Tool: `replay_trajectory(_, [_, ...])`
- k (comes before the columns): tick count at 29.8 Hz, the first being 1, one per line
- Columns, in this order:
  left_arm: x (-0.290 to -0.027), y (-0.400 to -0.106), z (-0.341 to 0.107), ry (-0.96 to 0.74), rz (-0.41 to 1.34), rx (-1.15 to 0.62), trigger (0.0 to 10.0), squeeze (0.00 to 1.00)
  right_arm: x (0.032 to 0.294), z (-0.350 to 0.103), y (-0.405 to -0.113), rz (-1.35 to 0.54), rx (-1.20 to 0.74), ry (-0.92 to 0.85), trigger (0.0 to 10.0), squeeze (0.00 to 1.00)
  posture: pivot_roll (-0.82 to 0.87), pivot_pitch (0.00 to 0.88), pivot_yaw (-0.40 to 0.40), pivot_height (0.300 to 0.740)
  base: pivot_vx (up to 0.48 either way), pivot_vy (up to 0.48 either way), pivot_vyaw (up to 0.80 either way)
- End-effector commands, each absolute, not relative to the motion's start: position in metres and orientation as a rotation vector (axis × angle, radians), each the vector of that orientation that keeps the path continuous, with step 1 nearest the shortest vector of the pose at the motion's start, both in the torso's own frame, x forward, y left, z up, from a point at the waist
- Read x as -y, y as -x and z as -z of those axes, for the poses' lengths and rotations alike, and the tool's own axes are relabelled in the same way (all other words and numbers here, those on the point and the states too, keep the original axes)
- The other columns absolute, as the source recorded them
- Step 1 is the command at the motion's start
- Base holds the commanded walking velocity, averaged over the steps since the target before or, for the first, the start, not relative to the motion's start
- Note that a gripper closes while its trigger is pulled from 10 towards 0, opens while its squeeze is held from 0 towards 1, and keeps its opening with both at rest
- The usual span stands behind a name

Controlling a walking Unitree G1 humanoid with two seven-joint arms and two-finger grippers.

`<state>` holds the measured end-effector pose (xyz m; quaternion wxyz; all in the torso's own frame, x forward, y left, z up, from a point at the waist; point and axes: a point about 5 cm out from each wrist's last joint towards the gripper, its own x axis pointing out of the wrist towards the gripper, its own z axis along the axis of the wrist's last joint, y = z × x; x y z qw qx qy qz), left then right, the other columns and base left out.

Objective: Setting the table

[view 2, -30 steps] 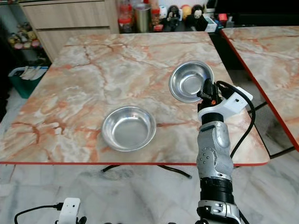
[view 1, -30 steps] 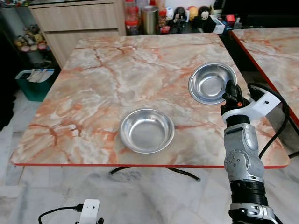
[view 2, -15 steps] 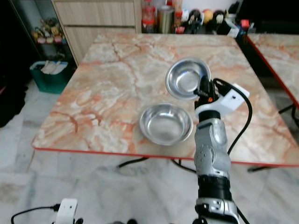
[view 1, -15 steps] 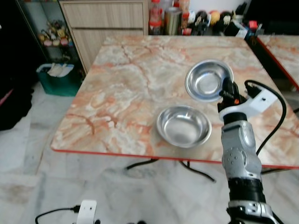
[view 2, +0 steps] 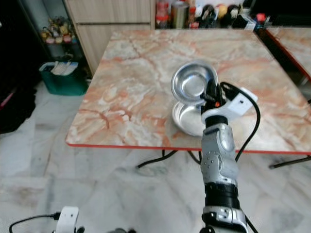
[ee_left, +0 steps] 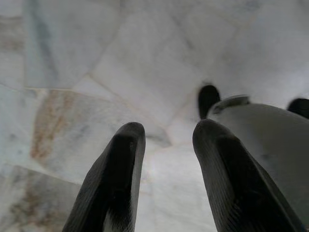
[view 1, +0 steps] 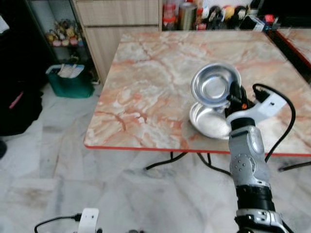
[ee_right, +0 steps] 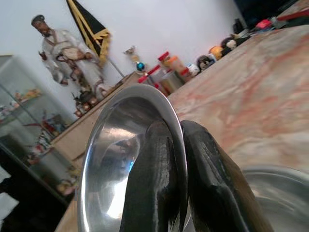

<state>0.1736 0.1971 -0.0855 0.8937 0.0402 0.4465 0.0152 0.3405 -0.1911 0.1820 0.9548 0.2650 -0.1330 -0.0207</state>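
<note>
I am carrying a steel bowl (view 1: 214, 86) tilted above a second bowl (view 1: 209, 121) near the marble table's (view 1: 146, 87) front edge, the right gripper (ee_right: 178, 164) pinching its rim between both fingers, and I judge it light, rigid and slippery, so that thin rim pinch is needing firm pressure.

both bowls, held bowl (view 1: 215, 86) & lower bowl (view 1: 209, 122), shiny polished metal. table (view 1: 146, 92) glossy marble-look w/ red edge. floor (view 1: 58, 179) smooth pale marble tiles. cabinet (view 1: 116, 14) matt wood.

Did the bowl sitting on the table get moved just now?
No. The lower bowl stays on the same marble veins near the table's front edge; the camera swung. The right gripper holds the other bowl above it.
</note>
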Motion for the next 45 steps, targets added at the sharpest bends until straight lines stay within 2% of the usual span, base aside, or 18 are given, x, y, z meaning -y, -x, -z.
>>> replay_trajectory(1, [-0.200, -0.169, 0.087, -0.076, -0.044, -0.944, 10.0, 0.00, 0.193, -0.183, -0.340, 0.049, 0.277, -0.531, 10.0, 0.00, 0.00, 0.126, 0.041, 0.740, 0.000, 0.000, 0.00])
replay_trajectory(14, [-0.200, -0.170, 0.087, -0.068, -0.039, -0.947, 10.0, 0.00, 0.209, -0.159, -0.341, 0.175, 0.146, -0.582, 10.0, 0.00, 0.00, 0.129, 0.041, 0.740, 0.000, 0.000, 0.00])
replay_trajectory(36, [-0.196, -0.172, 0.087, -0.063, -0.041, -0.941, 10.0, 0.00, 0.208, -0.155, -0.344, 0.196, 0.095, -0.624, 10.0, 0.00, 0.00, 0.136, 0.039, 0.740, 0.000, 0.000, 0.00])
replay_trajectory(45, [-0.193, -0.187, 0.081, -0.064, -0.042, -0.932, 10.0, 0.00, 0.208, -0.143, -0.341, 0.213, 0.053, -0.672, 10.0, 0.00, 0.00, 0.136, 0.038, 0.740, 0.000, 0.000, 0.00])
